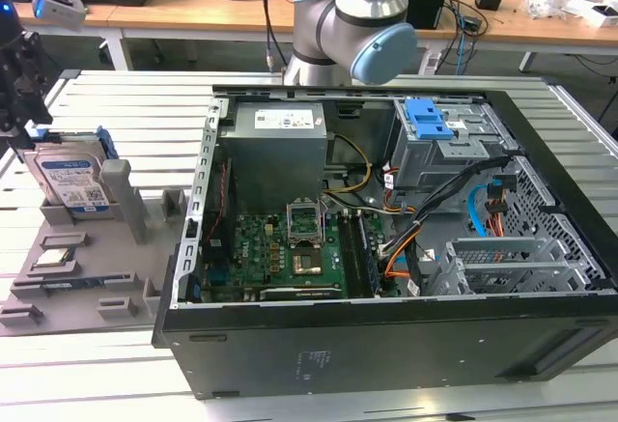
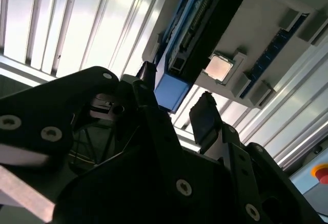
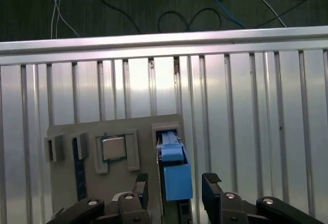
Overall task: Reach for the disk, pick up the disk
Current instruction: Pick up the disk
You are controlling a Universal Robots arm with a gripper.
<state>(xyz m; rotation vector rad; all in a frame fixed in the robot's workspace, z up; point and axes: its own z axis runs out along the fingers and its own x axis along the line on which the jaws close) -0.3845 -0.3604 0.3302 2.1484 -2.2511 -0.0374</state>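
In the exterior view I see the disk standing on edge in a grey holder, at nine o'clock from the open computer case. The claw hangs just above it. In the second wrist view the claw's fingers are apart, with the disk's blue frame between them. In the first wrist view I see a gap at each side of the disk, and a chip lies beside it.

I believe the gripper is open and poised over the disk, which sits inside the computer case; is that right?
Not quite: the exterior view shows the disk standing in the grey holder beside the computer case, not inside it. The gripper is open and poised over the disk, as you say.
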